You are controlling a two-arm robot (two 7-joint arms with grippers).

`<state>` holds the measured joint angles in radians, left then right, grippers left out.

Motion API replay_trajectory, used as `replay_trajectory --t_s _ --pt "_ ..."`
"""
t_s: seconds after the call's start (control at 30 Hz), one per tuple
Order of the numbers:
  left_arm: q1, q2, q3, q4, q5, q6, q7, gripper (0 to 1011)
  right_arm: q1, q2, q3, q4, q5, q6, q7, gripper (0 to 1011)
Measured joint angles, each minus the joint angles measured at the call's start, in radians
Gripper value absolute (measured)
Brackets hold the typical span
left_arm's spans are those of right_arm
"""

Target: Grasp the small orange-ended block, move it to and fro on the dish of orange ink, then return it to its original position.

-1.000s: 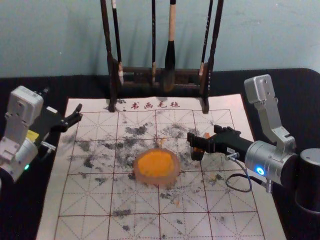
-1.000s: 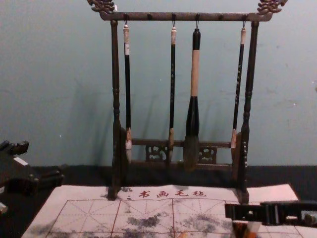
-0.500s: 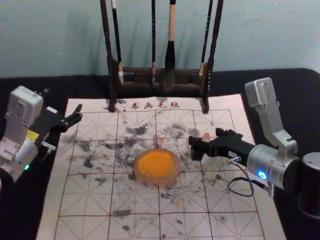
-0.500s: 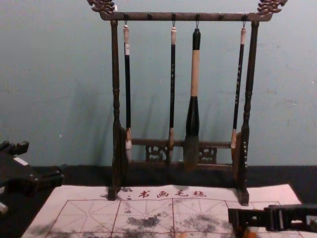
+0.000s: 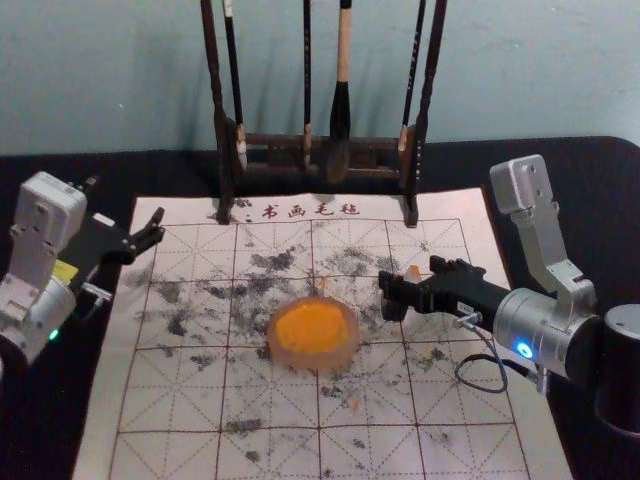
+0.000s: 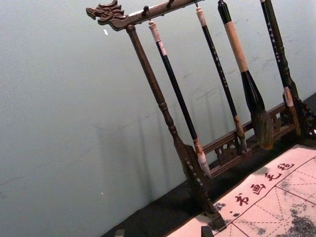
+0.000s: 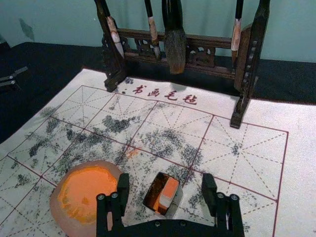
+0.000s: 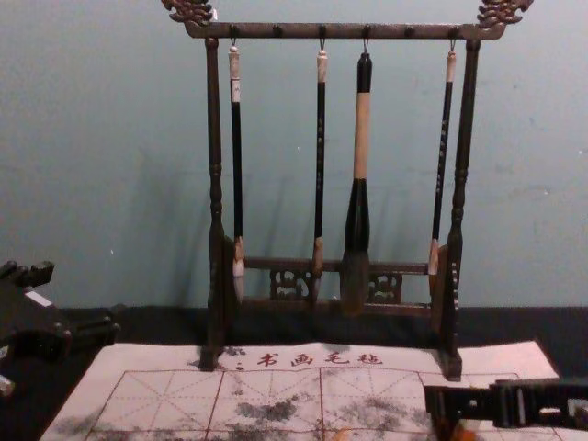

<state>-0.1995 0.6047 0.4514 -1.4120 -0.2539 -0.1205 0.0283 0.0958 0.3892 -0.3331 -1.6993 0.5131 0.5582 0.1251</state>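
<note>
Block (image 7: pixel 170 188), orange-ended, sits on the felt mat (image 5: pixel 185 400) between the right gripper's (image 5: pixel 410 272) jaws in the right wrist view, a gap on either side, roughly midway. Jaws spread wide, gripping nothing. Dish of orange ink (image 5: pixel 351 352) near the block, on its left side in the head view, apart from it. Mat carries four red characters along its far edge: 书画毛毡. Brush stand (image 8: pixel 349 31) beyond, brushes (image 8: pixel 360 138) hanging; pale lettering on handles too small to read. Left gripper (image 5: pixel 156 227) parked at the mat's left edge, jaws apart, empty; yellow label (image 5: pixel 65 272) on its arm, unreadable.
</note>
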Motion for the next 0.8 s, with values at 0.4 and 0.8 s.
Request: replay_trajectory --t_s 0.4,0.8 --pt "0.0 0.0 0.0 0.0 0.0 0.0 0.0 1001 0.001 0.0 0.0 0.001 0.002 0.0 -0.001 625" --pt "0.0 0.0 0.0 0.0 0.0 0.0 0.0 1001 0.001 0.0 0.0 0.001 0.003 0.0 -0.001 243"
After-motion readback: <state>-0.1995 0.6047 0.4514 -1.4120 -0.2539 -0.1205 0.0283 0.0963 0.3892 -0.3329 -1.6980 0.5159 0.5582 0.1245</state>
